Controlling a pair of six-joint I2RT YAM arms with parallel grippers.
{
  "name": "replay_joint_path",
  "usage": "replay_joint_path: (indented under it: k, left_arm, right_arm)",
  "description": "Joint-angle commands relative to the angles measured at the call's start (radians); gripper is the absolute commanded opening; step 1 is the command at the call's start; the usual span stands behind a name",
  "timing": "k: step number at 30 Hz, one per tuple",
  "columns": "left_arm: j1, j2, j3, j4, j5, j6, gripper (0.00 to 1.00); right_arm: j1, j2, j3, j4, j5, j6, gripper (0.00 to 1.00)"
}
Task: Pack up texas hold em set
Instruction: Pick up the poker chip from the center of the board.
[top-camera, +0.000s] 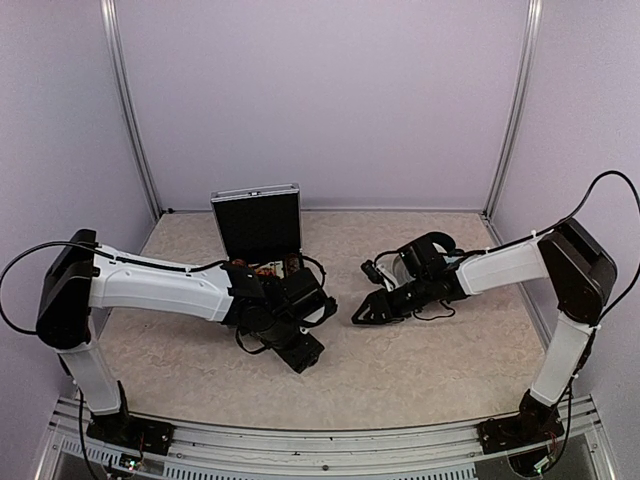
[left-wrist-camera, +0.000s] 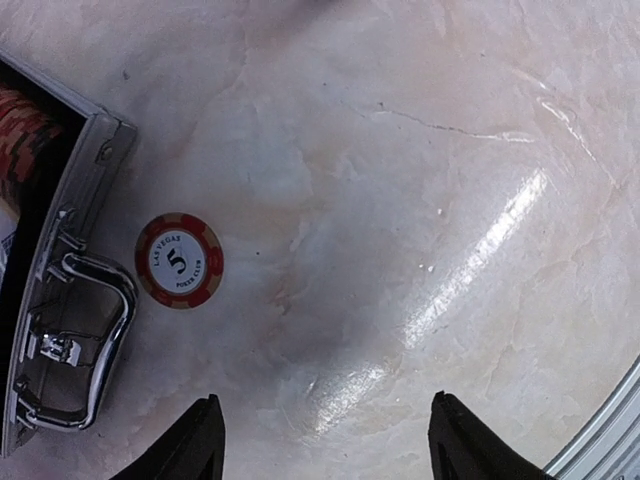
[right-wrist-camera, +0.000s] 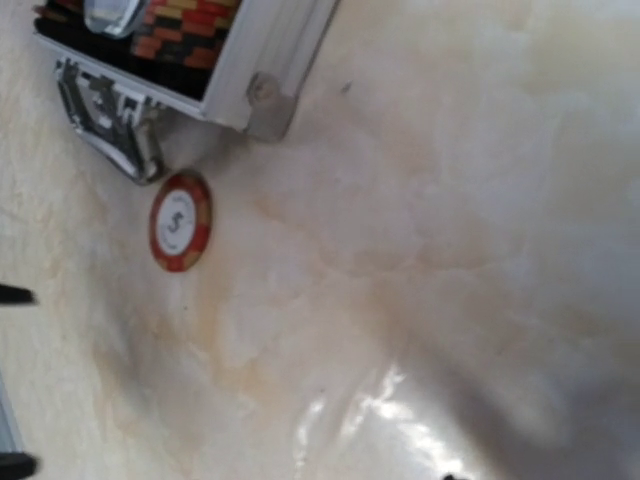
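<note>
Left wrist view shows chips (left-wrist-camera: 20, 140) stowed in the open briefcase (left-wrist-camera: 100, 145), one stray poker chip (left-wrist-camera: 179, 260) on the desk (left-wrist-camera: 420, 200) beside its handle (left-wrist-camera: 95, 300), left pincer (left-wrist-camera: 325, 440) spread and empty; right pincer (top-camera: 362, 312) grip untellable.

Robot lab booth: plain lilac panels (top-camera: 320, 100), aluminium frame posts (top-camera: 132, 110)

Worktop (left-wrist-camera: 400, 200): smooth, glossy marble-look, glare streaks. Briefcase (left-wrist-camera: 95, 140), left edge: bright metal frame, polished handle (left-wrist-camera: 118, 300). Poker chip (left-wrist-camera: 179, 260): matt, plastic-looking.
</note>
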Motion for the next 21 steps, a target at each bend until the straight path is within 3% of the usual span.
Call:
replay_joint_path:
  k: [1, 11, 21]
  left_arm:
    - [0.032, -0.059, -0.018, 0.039, -0.053, -0.023, 0.73]
    - [0.125, 0.021, 0.046, 0.03, -0.031, -0.02, 0.78]
    - [0.13, 0.088, 0.104, 0.062, 0.033, 0.03, 0.78]
  right_arm:
    - [0.007, -0.03, 0.023, -0.045, 0.059, -0.033, 0.53]
    - [0.007, -0.045, 0.03, -0.063, 0.083, -0.051, 0.58]
    - [0.006, -0.039, 0.017, -0.051, 0.079, -0.049, 0.58]
